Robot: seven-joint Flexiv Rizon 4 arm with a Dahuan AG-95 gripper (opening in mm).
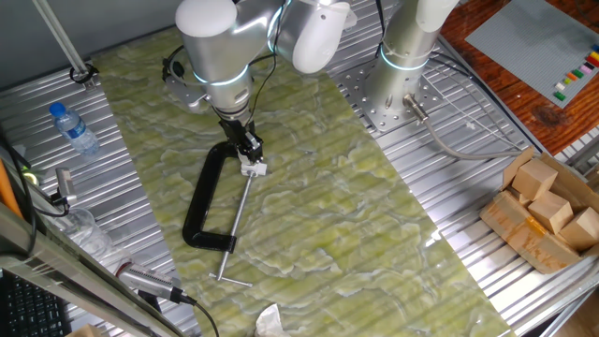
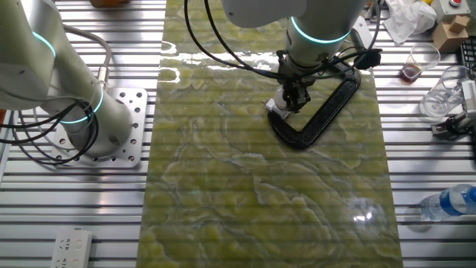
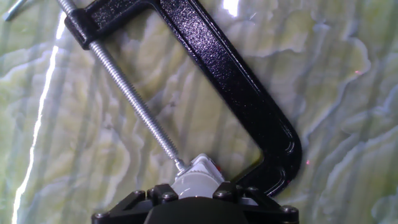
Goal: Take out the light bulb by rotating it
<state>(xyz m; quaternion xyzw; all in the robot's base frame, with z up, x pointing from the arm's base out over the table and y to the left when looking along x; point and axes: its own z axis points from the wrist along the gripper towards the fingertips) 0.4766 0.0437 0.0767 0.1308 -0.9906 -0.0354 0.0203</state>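
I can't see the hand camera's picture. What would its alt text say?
Black gripper fingers at the bottom edge close around a small white piece, pressed by the threaded screw of a black C-clamp lying on a green marbled mat. The light bulb itself cannot be made out.

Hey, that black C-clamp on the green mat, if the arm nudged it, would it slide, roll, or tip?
The black C-clamp lies flat on the green mat, so tipping or rolling seems unlikely. It looks like thick rigid metal, probably heavy for its size, so it would likely resist a light nudge. Its long screw would probably swing round with the frame.
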